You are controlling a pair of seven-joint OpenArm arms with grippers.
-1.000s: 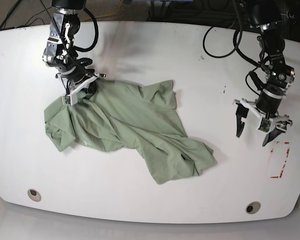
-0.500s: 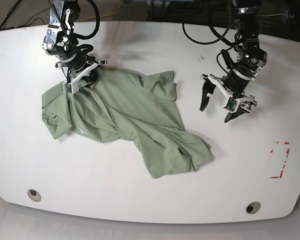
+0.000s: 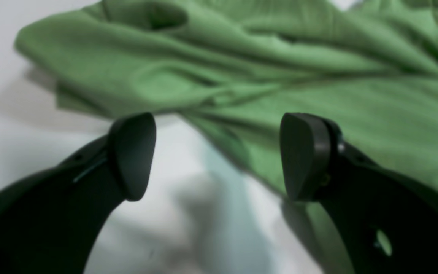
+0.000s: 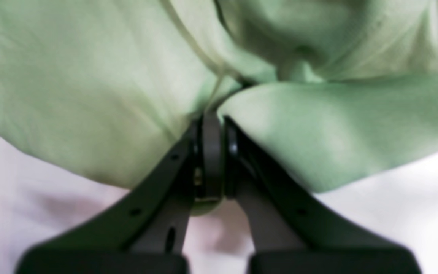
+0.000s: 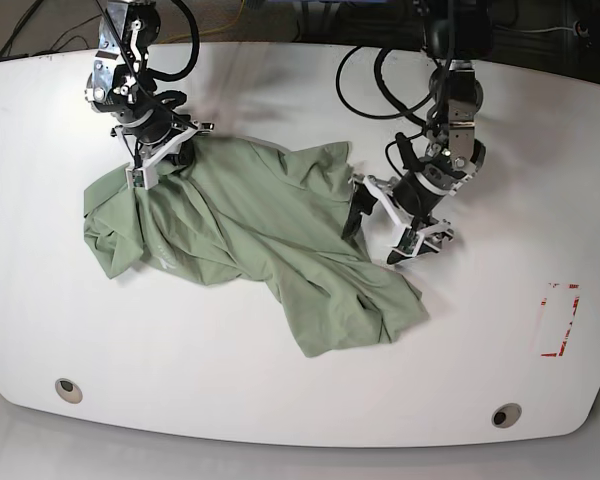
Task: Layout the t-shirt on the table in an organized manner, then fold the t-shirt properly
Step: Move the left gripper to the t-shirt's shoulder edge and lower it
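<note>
Cloth is bunched in our right claw (image 5: 152, 167), clamped on the upper-left edge of the t-shirt (image 5: 250, 240) to anchor it. The shirt sprawls crumpled across the surface (image 5: 500, 330). Rightward, our left claw (image 5: 385, 225) hangs spread wide beside its right edge, probably for a second pinch.

Black cables (image 5: 375, 85) looping at far edge; dark floor beyond; yellow cord (image 5: 242, 12) at top.

The t-shirt (image 5: 250, 240) is spread crumpled across the middle of the table (image 5: 500, 130), nearer its left edge. Its far left corner is pinched by the right gripper (image 5: 158, 165). The left gripper (image 5: 380, 228) is held spread just beside its right edge.
</note>
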